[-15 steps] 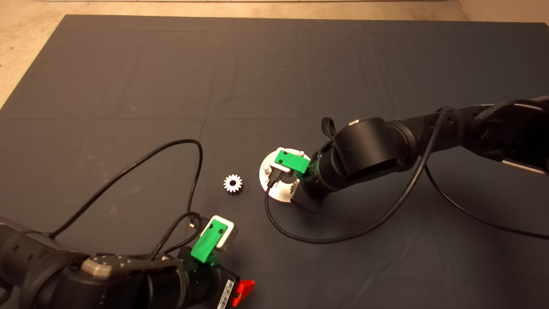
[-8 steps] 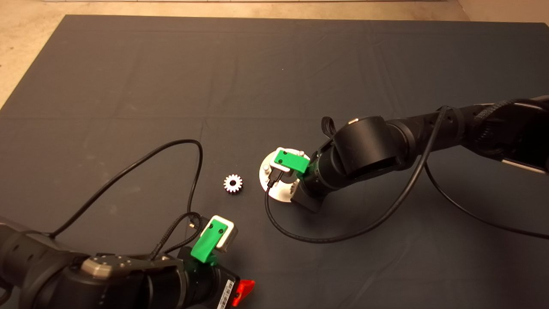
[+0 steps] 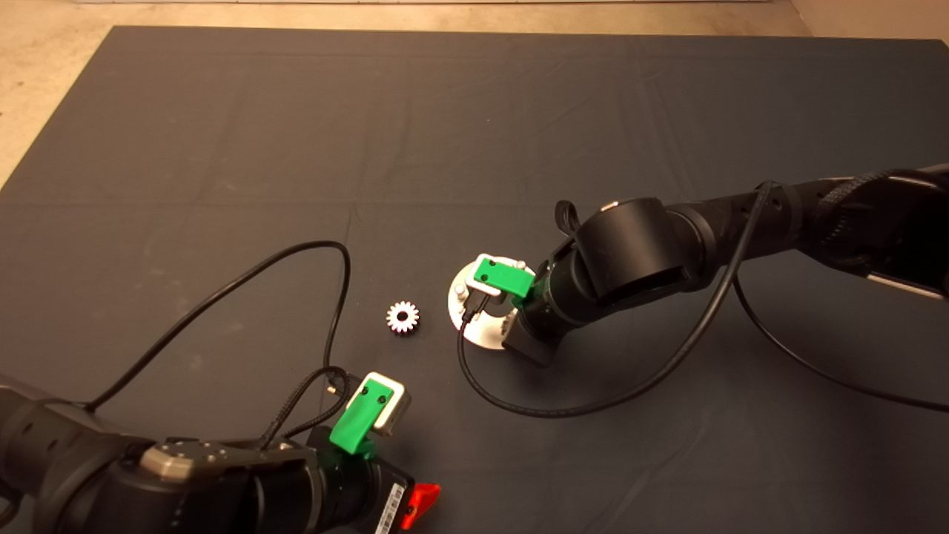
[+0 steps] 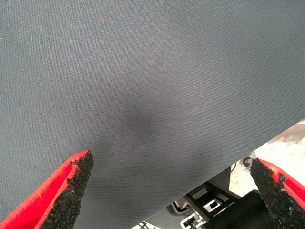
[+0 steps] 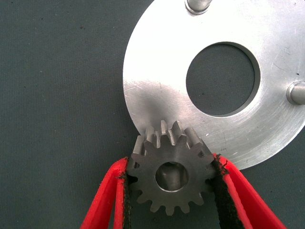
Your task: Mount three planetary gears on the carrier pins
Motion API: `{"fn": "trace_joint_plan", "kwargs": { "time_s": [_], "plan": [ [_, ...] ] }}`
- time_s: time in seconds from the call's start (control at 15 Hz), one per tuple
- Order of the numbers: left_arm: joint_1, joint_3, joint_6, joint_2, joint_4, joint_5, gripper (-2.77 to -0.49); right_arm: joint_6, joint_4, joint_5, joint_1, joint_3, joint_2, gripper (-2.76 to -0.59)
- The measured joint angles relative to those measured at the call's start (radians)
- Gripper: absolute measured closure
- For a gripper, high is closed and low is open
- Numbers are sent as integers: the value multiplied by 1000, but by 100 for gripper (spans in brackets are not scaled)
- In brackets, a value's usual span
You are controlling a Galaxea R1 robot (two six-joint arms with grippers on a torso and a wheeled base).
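Observation:
My right gripper hovers over the shiny round disc at the mat's middle. In the right wrist view the right gripper is shut on a dark grey planetary gear, held flat over the rim of the disc. Bright metal shows through the gear's centre hole. Two bare carrier pins stand on the disc. A bright silver gear lies flat on the mat just left of the disc. A third gear is out of view. My left gripper is open and empty, parked near the mat's front edge.
Black cables loop across the mat from both wrists, one curling in front of the disc. The left arm fills the lower left corner. The left wrist view looks past the mat's edge at the floor.
The right forearm has hardly moved. The gears, the disc and the left arm have not moved.

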Motion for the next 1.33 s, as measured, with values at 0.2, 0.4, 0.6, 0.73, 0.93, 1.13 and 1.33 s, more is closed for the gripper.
{"fn": "trace_joint_plan", "kwargs": {
  "time_s": [0.2, 0.4, 0.6, 0.73, 0.93, 1.13, 1.33],
  "plan": [
    [0, 0, 0, 0, 0, 0, -236, -2, 0, 0, 0, -4, 0, -92],
    [0, 0, 0, 0, 0, 0, -236, -2, 0, 0, 1, -7, 0, -92],
    [0, 0, 0, 0, 1, 0, -236, -2, -1, 1, 2, -9, 0, -92],
    [0, 0, 0, -2, 3, 0, -236, -2, -1, 4, 2, -9, -3, -92],
    [0, 0, 0, -2, 7, 0, -236, -2, -1, 7, 2, -9, -6, -92],
    [0, 0, 0, -2, 7, 0, -236, -2, -2, 11, 3, -9, -9, -92],
    [0, 0, 0, -2, 7, 0, -236, -3, -2, 16, 3, -9, -11, -92]
  ]
}}
